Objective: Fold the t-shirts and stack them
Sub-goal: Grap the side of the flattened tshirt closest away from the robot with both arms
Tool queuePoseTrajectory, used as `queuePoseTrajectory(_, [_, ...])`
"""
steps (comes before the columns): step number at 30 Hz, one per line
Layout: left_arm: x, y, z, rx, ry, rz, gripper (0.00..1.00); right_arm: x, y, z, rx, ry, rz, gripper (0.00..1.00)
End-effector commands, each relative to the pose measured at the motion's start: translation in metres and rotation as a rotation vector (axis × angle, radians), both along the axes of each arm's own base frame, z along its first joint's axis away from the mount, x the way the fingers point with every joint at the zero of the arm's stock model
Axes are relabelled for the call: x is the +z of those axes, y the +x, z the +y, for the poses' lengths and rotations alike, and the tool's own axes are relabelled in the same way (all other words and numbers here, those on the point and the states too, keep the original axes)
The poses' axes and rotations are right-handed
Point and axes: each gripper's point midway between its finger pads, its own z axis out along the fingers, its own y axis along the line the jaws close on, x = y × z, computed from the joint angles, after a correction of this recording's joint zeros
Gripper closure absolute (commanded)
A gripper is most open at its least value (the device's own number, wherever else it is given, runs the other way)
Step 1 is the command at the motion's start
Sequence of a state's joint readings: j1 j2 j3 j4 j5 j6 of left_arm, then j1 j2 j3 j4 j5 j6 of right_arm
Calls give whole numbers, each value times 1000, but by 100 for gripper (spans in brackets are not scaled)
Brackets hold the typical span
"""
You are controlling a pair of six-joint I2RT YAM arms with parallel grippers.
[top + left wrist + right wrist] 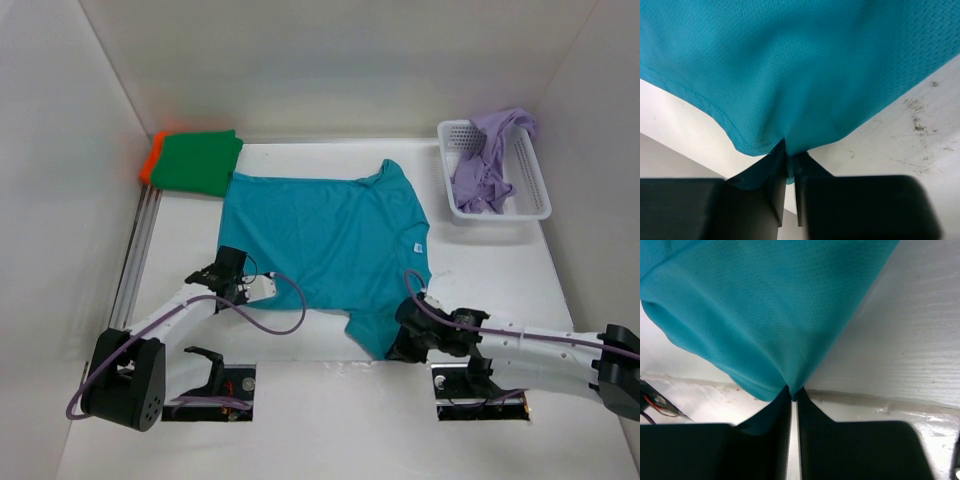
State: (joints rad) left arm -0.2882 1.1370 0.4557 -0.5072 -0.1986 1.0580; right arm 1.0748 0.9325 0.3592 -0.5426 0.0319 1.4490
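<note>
A teal t-shirt [330,235] lies spread flat in the middle of the table. My left gripper [252,287] is shut on its near left hem; in the left wrist view the teal cloth [800,70] bunches down into the closed tips of that gripper [788,159]. My right gripper [405,345] is shut on the near right corner, and the teal cloth [765,315] funnels into its tips [794,394]. A folded green t-shirt [200,162] rests on a folded orange one [150,160] at the back left. A lavender t-shirt [490,160] lies crumpled in the basket.
The white mesh basket [535,195] stands at the back right. White walls close in the table on three sides, with a metal rail [140,240] along the left wall. Arm bases and cables [270,325] sit at the near edge.
</note>
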Motion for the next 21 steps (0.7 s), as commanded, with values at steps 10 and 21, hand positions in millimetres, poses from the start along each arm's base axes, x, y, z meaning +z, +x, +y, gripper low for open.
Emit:
queuePoseTrajectory(10, [53,40,-5,134,-154,-100,100,62,67,-9,-44,36,-234,100])
queuePoseTrajectory(21, [74,83,-8,153,-167,-88,99,103,171,-69,-9,-140,-405,100])
